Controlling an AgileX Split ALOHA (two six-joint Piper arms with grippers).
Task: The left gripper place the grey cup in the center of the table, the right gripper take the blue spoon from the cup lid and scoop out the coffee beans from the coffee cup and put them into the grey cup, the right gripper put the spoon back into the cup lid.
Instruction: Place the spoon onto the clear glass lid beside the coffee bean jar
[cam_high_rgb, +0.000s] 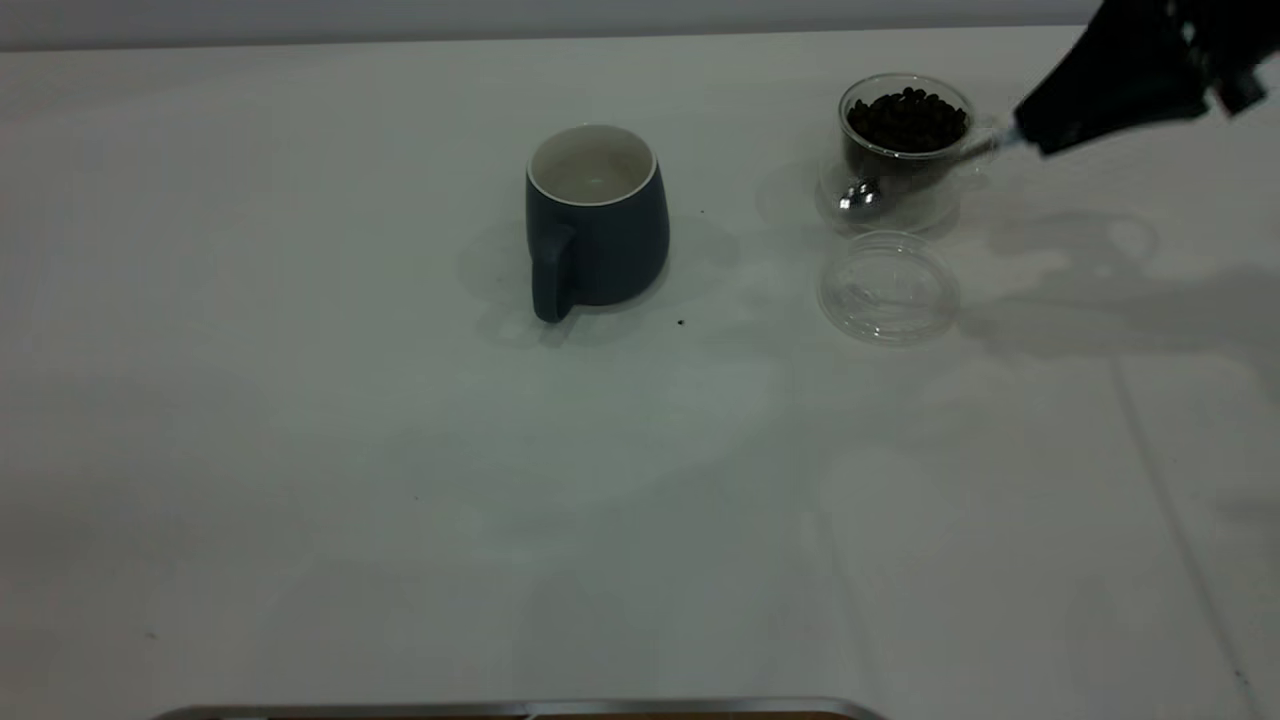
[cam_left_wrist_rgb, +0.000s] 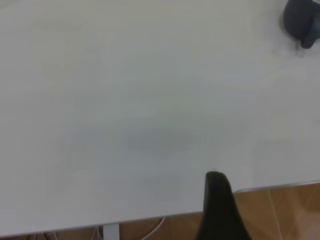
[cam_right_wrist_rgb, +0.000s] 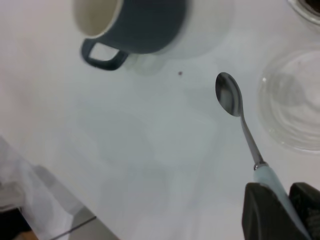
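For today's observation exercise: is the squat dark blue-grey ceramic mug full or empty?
Empty. The squat dark blue-grey ceramic mug stands upright, showing only bare white inside; the dark brown coffee beans fill only the clear glass cup.

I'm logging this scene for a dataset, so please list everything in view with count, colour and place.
table: one, white, under everything.
grey cup: one, dark blue-grey, white inside, near table centre, empty.
coffee cup: one, clear glass, far right.
coffee beans: many, dark brown, inside coffee cup.
cup lid: one, clear, just in front of coffee cup, empty.
blue spoon: one, metal with pale blue handle, held above the table.
right gripper: black, fingers shut on spoon handle, upper right.
left gripper: black, at table edge, away from the objects.
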